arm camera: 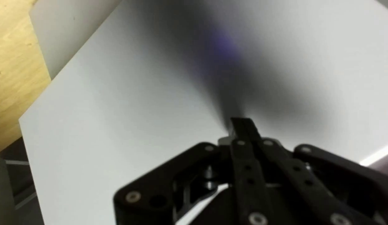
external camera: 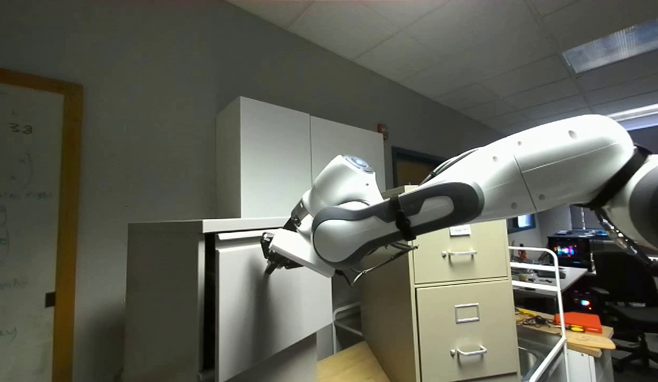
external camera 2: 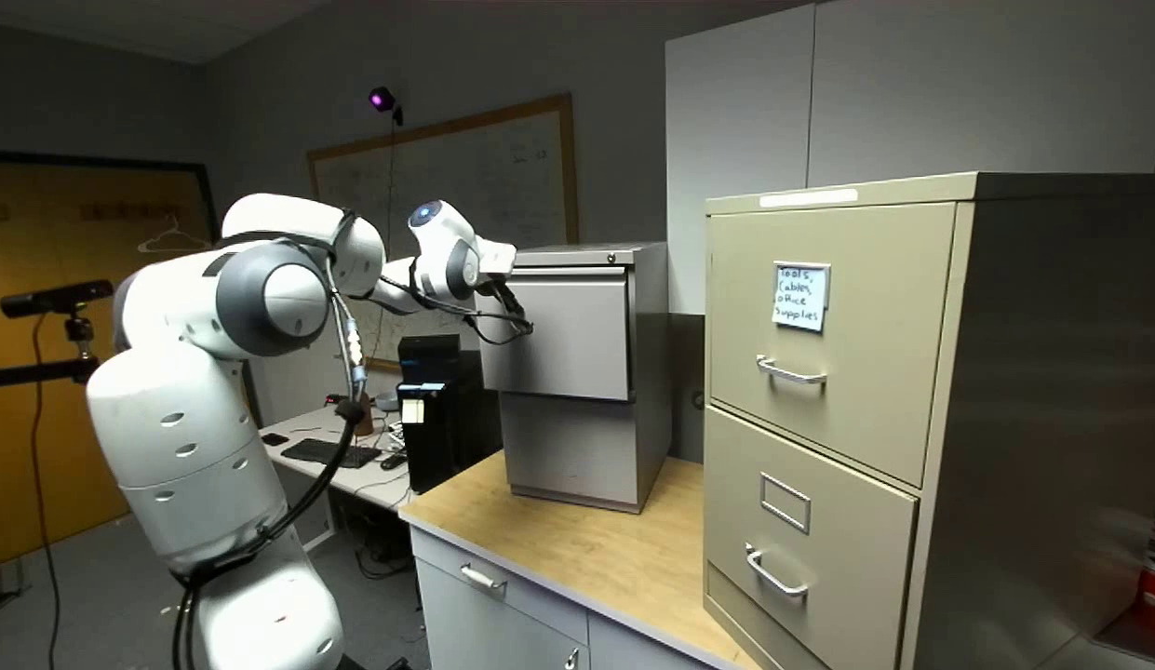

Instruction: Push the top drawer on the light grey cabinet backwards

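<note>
While the top drawer point(external camera 2: 568, 344) juts partly from the light grey cabinet point(external camera 2: 653, 372), we have our jaws at its plain front.
We see the cabinet standing on the wooden worktop point(external camera 2: 577, 549), near the beige filing cabinet point(external camera 2: 866, 372); our jaws are together, angled toward the drawer's face, though we cannot tell whether they touch it.

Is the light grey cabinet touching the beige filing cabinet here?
Apart. In an exterior view, a strip of wooden countertop shows between the light grey cabinet and the beige filing cabinet.
</note>
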Motion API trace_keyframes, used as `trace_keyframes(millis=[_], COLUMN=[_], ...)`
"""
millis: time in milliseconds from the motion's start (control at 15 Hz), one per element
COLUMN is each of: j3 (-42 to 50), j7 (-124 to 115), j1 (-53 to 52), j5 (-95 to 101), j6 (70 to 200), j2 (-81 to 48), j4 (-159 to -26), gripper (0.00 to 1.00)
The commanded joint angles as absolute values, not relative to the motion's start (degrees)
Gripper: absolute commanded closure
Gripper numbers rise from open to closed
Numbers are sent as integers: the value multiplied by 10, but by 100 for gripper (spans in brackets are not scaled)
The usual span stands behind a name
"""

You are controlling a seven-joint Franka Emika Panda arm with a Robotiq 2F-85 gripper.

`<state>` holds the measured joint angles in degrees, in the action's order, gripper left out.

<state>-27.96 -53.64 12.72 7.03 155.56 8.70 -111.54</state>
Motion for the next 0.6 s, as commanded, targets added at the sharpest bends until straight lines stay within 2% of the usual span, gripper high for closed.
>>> trace_keyframes(millis=[0,533], j3=[-308,-309], j7=[-600,-659], j1=[141,107], j5=[147,253], j6=[1533,1508], j2=[13,-71], j4=[-1018,-936], gripper=[98,98])
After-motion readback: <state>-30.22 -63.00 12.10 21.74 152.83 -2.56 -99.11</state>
